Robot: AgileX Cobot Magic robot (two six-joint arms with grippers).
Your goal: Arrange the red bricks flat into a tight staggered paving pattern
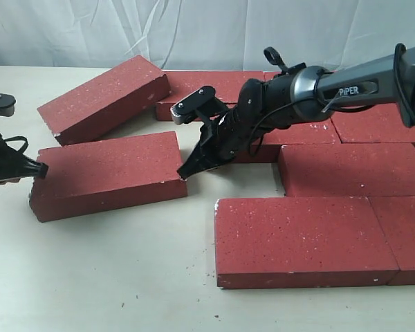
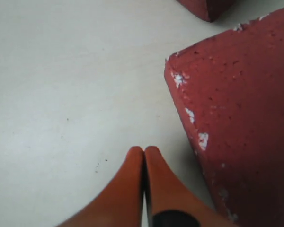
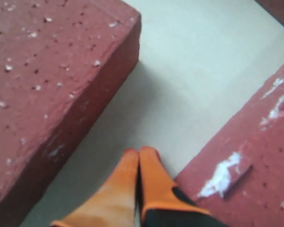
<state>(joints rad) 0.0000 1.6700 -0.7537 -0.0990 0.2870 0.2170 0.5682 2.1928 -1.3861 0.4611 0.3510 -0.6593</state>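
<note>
Several red bricks lie flat on the table. On the right, some sit close together in rows: a front brick [image 1: 304, 238], a middle one [image 1: 353, 169] and a back one [image 1: 214, 86]. A loose brick [image 1: 107, 173] lies at an angle left of centre, and another [image 1: 104, 97] lies skewed behind it. My left gripper [image 1: 41, 168] is shut and empty, its tip at the loose brick's left end; the left wrist view shows that gripper [image 2: 144, 150] beside a brick's chipped corner [image 2: 241, 118]. My right gripper [image 1: 187, 173] is shut and empty at the loose brick's right end. The right wrist view shows this gripper [image 3: 141, 151] over bare table between two bricks [image 3: 47, 85] [image 3: 255, 161].
A white curtain [image 1: 194, 28] hangs behind the pale table [image 1: 111, 277]. Bare table shows in front of the loose brick and in the gap [image 1: 242, 183] between it and the laid rows. The right arm [image 1: 332, 86] reaches across above the back bricks.
</note>
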